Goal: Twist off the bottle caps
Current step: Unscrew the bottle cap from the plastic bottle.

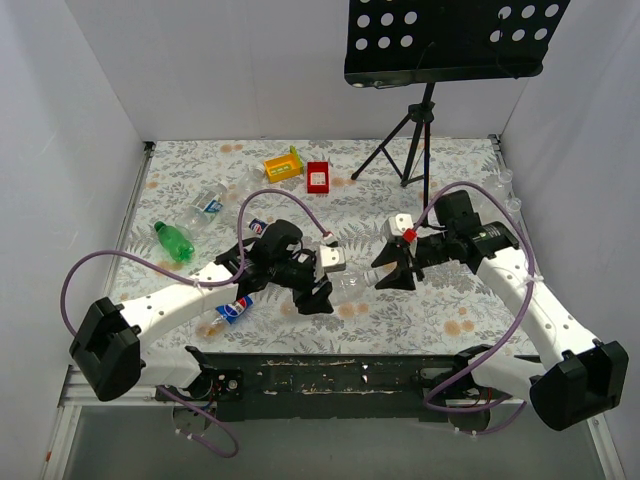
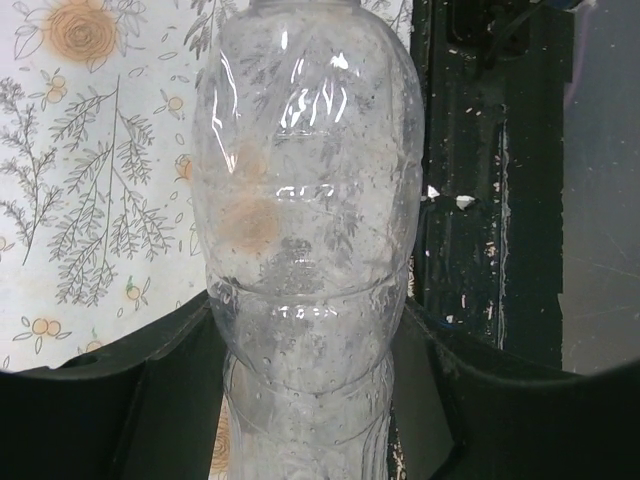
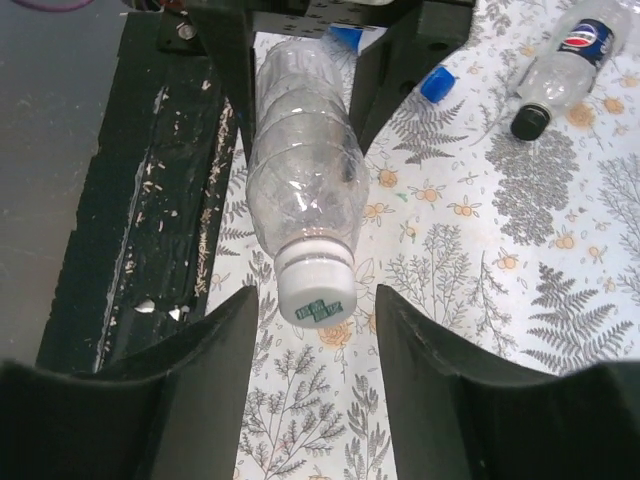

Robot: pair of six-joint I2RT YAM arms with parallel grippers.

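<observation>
**Cap of the held bottle not yet gripped: right pincer stands open around it**

We find the left pincer (image 2: 310,395) clamped on the lower body of the clear bottle (image 3: 305,170). It holds the bottle tilted above the tabletop (image 3: 480,330), with the neck raised toward the right pincer (image 3: 317,325).

The white cap (image 3: 317,288) sits on that neck, directly between the right pincer's fingers (image 3: 215,380). The right pincer is parted, with a gap on each side of the cap, and neither pad touches it.

We judge the step in hand to be the unscrewing of this one cap. We cannot tell from these views how far it has been turned.

The next move calls for the right pincer to close squarely on the cap and twist about the bottle's long axis, while the left pincer keeps the body from turning.

Beyond the left pincer, on the right wrist view's right side, a blue-labelled bottle (image 3: 570,55) lies with its dark cap (image 3: 530,122) on. Another, with a blue cap (image 3: 437,84), lies nearer, partly hidden behind the left pincer.
</observation>
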